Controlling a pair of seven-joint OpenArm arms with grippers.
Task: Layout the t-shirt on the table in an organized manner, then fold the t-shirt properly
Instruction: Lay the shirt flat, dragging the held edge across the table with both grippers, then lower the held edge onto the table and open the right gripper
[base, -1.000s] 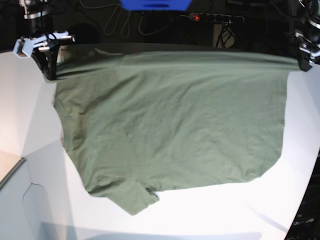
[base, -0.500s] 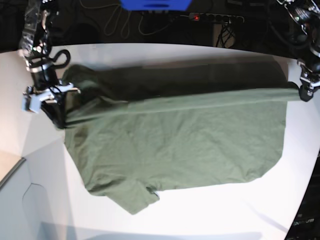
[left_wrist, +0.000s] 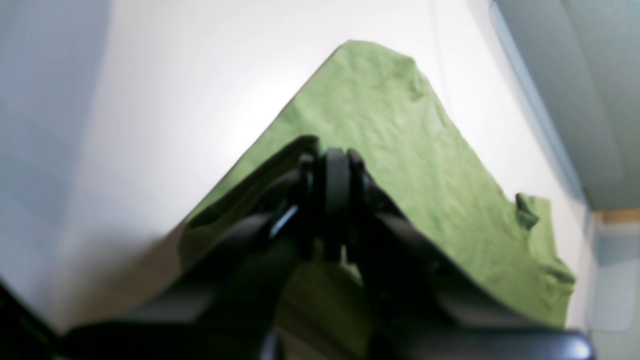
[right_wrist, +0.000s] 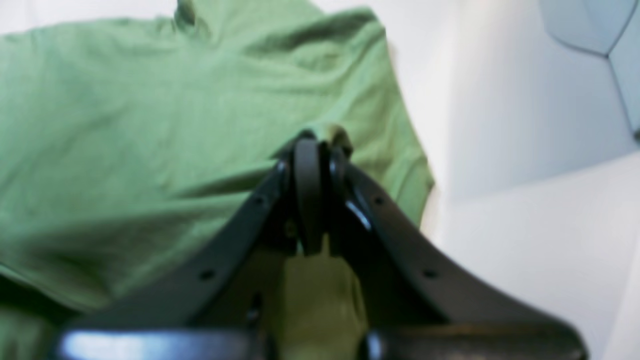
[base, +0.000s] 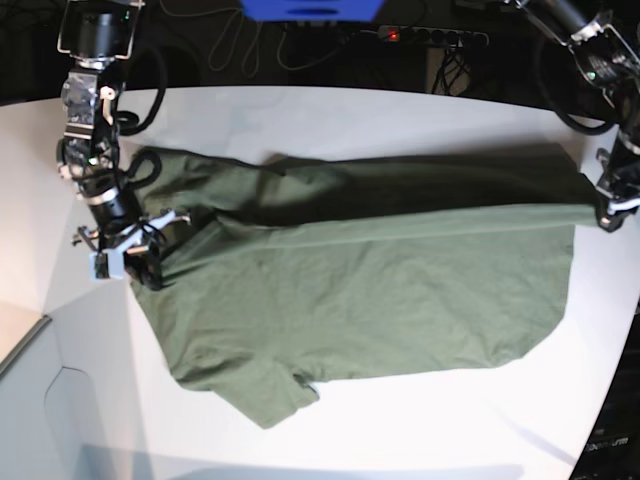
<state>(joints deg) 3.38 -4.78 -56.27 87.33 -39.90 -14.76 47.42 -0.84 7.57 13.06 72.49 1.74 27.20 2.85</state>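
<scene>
Olive t-shirt (base: 360, 300) spread across the table (base: 300, 110), its raised edge now drawn further toward the near edge. Left gripper (base: 606, 222) and right gripper (base: 142, 272) each remain clamped on a shirt corner.

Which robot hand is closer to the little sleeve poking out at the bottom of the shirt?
The right gripper. It pinches the t-shirt edge on the same side as the sleeve, just above it. The left gripper pinches the opposite far corner.
</scene>
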